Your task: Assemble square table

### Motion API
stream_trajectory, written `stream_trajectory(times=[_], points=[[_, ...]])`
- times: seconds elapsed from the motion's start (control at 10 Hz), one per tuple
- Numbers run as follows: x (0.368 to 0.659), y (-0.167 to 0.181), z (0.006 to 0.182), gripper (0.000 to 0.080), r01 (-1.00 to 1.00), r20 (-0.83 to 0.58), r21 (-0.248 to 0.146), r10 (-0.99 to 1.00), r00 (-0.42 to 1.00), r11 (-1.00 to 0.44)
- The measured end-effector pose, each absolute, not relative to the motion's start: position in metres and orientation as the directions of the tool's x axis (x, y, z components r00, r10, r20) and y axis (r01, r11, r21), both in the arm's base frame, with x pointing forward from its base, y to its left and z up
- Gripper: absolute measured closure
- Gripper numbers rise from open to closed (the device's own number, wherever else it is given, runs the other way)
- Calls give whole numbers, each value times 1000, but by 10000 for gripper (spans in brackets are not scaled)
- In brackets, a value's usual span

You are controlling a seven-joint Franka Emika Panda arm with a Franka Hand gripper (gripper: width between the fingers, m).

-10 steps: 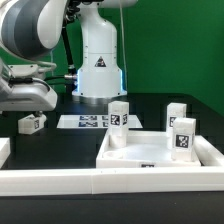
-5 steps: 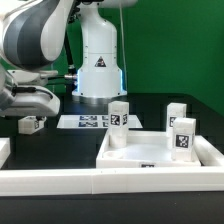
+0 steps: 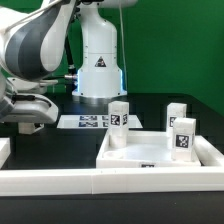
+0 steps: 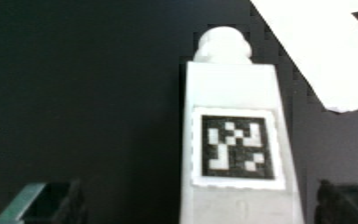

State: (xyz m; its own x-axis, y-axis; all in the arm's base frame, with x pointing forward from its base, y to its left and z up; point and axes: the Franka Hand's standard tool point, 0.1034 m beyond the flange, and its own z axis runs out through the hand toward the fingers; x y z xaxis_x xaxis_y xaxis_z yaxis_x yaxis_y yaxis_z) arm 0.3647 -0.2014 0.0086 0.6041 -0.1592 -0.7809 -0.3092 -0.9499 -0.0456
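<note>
My hand [image 4: 190, 200] hangs open over a loose leg [image 4: 229, 125] on the bench [image 3: 60, 145]. Three legs [image 3: 119, 114] stand in the slab [image 3: 150, 152]; this one remains.

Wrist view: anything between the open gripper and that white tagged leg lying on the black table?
Nothing visible. The white block leg with the black-and-white square tag lies on the black table in line with the gap between the open gripper's fingertips. In the exterior view the arm partly hides that leg.

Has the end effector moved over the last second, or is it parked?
Yes. In the exterior view the end effector has come down over the loose leg, which it now partly hides.
</note>
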Motion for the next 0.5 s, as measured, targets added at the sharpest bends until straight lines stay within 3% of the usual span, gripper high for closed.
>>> stream_trajectory(times=[0.1,0.2,0.3,0.5], points=[[365,-201,8,151,-308,-780,-46,-158,605,-950],[365,-201,8,275,-308,-780,-46,-158,605,-950],[365,-200,8,275,-307,-780,-47,-157,606,-951],[366,-200,8,511,-306,-780,-46,-157,606,-951]])
